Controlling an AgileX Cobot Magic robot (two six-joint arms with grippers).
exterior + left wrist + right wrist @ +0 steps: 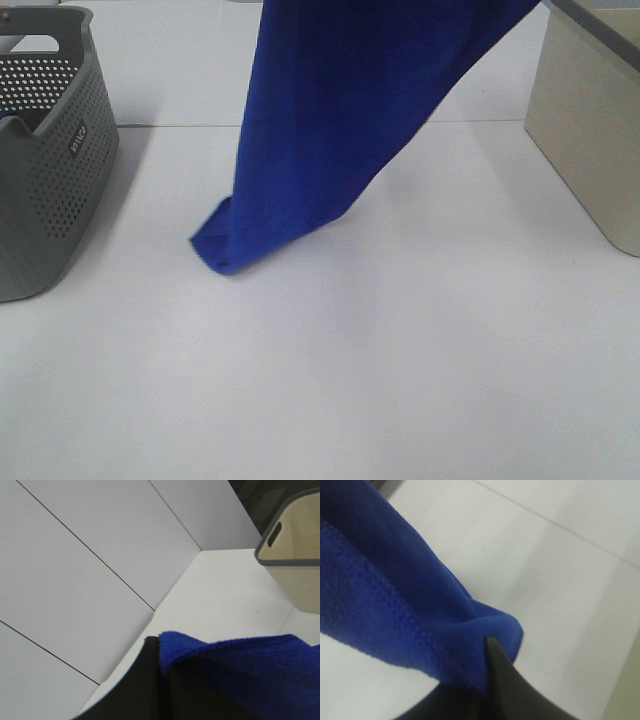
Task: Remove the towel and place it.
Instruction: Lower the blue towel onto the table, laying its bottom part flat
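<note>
Black, smooth plastic is all I see of my left hand [159,655]: one wedge-shaped finger [142,685] lies against a folded edge of the towel [240,670], which it has pinched tight. The right hand [487,680] looks much the same, with a dark pointed finger nipping a rounded fold of the plush blue cloth. Up close, the nap shows as fine, pebbly loops, and a stitched hem runs along the edge.

From the high camera both hands are out of sight above the frame. The towel hangs down from them as a broad, deep royal-blue sheet that narrows to a soft, bunched point. That low end hangs above the white, matte surface [400,380] near the middle. It hangs apart from the grey basket [50,180] on the left, a hard plastic tub with rows of small round holes and a cut-out handle. On the right stands a smooth beige bin [590,140] with a grey rim.
</note>
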